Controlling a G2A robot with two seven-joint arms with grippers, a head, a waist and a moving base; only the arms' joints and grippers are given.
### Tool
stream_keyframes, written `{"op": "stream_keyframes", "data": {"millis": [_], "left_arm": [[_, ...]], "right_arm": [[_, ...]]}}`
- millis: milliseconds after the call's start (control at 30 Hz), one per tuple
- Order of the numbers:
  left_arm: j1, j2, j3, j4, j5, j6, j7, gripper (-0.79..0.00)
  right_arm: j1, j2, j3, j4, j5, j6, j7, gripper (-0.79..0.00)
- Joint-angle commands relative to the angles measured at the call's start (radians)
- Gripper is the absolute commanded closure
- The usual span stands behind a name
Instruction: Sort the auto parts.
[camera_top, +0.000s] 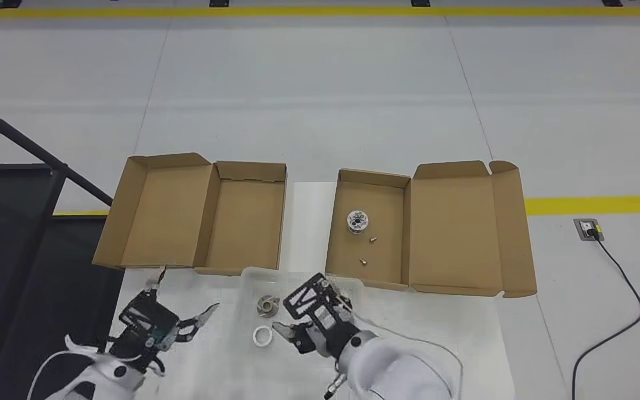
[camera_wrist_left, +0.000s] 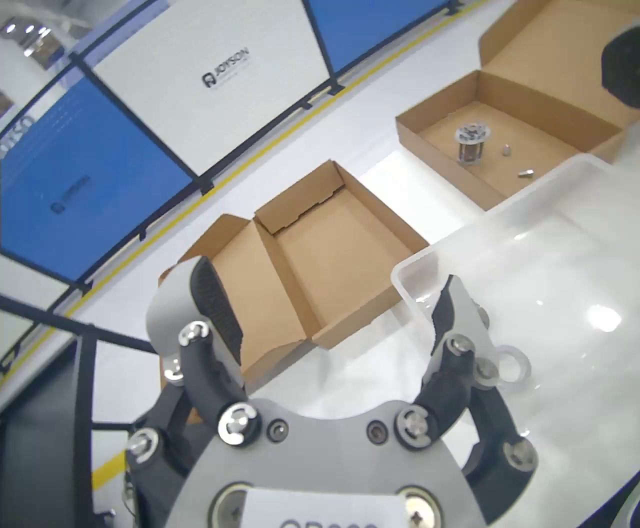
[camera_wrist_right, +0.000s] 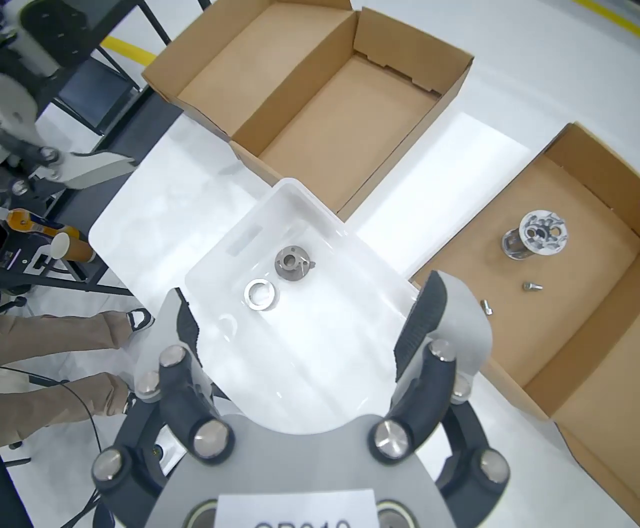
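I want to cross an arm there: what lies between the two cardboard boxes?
Nothing. In the top view the strip between the empty box and the box with parts is bare white table.

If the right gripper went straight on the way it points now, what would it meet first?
Most likely the empty box or the floor beyond it. The right gripper, jaws open, aims over and past the clear bin; depth is unclear.
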Motion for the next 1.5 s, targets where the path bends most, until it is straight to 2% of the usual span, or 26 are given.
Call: {"op": "stream_keyframes", "data": {"millis": [0,33,133,567,633,733,800,900,1067,1267,1467], "left_arm": [[-0.053,0.007,0.013,-0.014,0.03,-0.071,-0.025,-0.785],[-0.077,0.008,0.029,-0.012,0.015,-0.097,-0.034,-0.785],[-0.137,0.013,0.072,-0.008,-0.006,-0.188,-0.072,-0.785],[-0.137,0.013,0.072,-0.008,-0.006,-0.188,-0.072,-0.785],[-0.154,0.017,0.116,-0.011,0.044,-0.233,-0.109,-0.785],[-0.23,0.022,0.181,0.022,0.1,-0.306,-0.169,-0.785],[-0.287,0.029,0.225,0.043,0.136,-0.416,-0.226,-0.785],[-0.37,0.037,0.286,0.099,0.176,-0.523,-0.281,-0.785],[-0.484,0.073,0.454,0.195,0.231,-0.523,-0.341,-0.785],[-0.672,0.128,0.689,0.323,0.169,-0.523,-0.464,-0.785],[-0.672,0.128,0.689,0.323,0.169,-0.523,-0.464,-0.785]], "right_arm": [[-0.064,0.011,0.013,-0.06,-0.01,-0.04,-0.035,-0.785],[-0.091,0.016,0.026,-0.086,-0.019,-0.042,-0.05,-0.785],[-0.168,0.018,0.058,-0.131,-0.077,0.113,-0.085,-0.785],[-0.168,0.018,0.058,-0.131,-0.077,0.113,-0.085,-0.785],[-0.168,0.018,0.058,-0.131,-0.077,0.113,-0.085,-0.785],[-0.168,0.018,0.058,-0.131,-0.077,0.113,-0.085,-0.785],[-0.168,0.018,0.058,-0.131,-0.077,0.113,-0.085,-0.785],[-0.168,0.018,0.058,-0.131,-0.077,0.113,-0.085,-0.785],[-0.168,0.018,0.058,-0.131,-0.077,0.113,-0.085,-0.785],[-0.168,0.018,0.058,-0.131,-0.077,0.113,-0.085,-0.785],[-0.168,0.018,0.058,-0.131,-0.077,0.113,-0.085,-0.785]]}}
